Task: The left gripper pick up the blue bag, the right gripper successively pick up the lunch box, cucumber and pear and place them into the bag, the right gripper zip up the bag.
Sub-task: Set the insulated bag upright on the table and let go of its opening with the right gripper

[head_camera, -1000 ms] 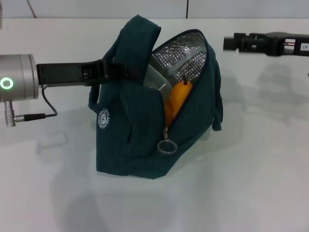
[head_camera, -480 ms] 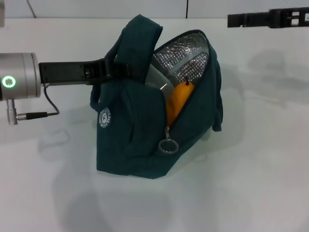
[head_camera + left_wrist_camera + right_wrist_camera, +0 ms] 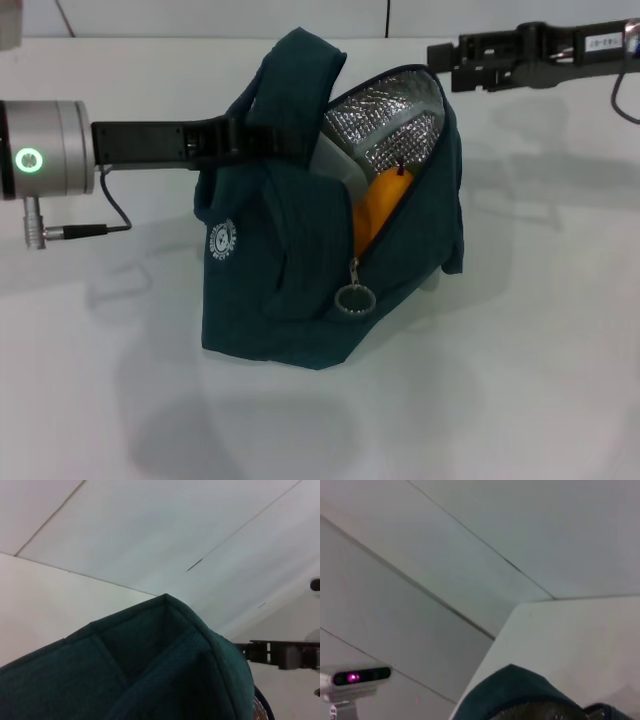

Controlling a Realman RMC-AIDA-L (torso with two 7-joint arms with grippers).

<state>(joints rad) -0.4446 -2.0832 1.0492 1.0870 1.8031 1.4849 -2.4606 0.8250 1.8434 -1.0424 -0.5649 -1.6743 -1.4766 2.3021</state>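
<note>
The blue bag [image 3: 280, 280] stands on the white table with its mouth open, showing silver lining. My left gripper [image 3: 252, 140] reaches in from the left and is shut on the bag's handle, holding the top up. Inside, the orange pear [image 3: 378, 205] shows, with a pale plastic edge of the lunch box [image 3: 335, 165] beside it. The cucumber is hidden. The zipper's ring pull [image 3: 354, 298] hangs at the low end of the opening. My right gripper [image 3: 440, 52] hovers level at the upper right rim of the bag's mouth. The left wrist view shows bag fabric [image 3: 165, 660] and the right gripper [image 3: 257, 652] beyond it.
White table [image 3: 540, 330] surrounds the bag on all sides. The left arm's silver joint with green ring light [image 3: 30, 158] and its cable sit at the far left. A camera with a pink light [image 3: 355, 677] shows in the right wrist view, and the bag's rim [image 3: 520, 690].
The right gripper has come left and slightly up from just right of the bag to the bag's upper rim. The left arm and the bag have shifted slightly right.
</note>
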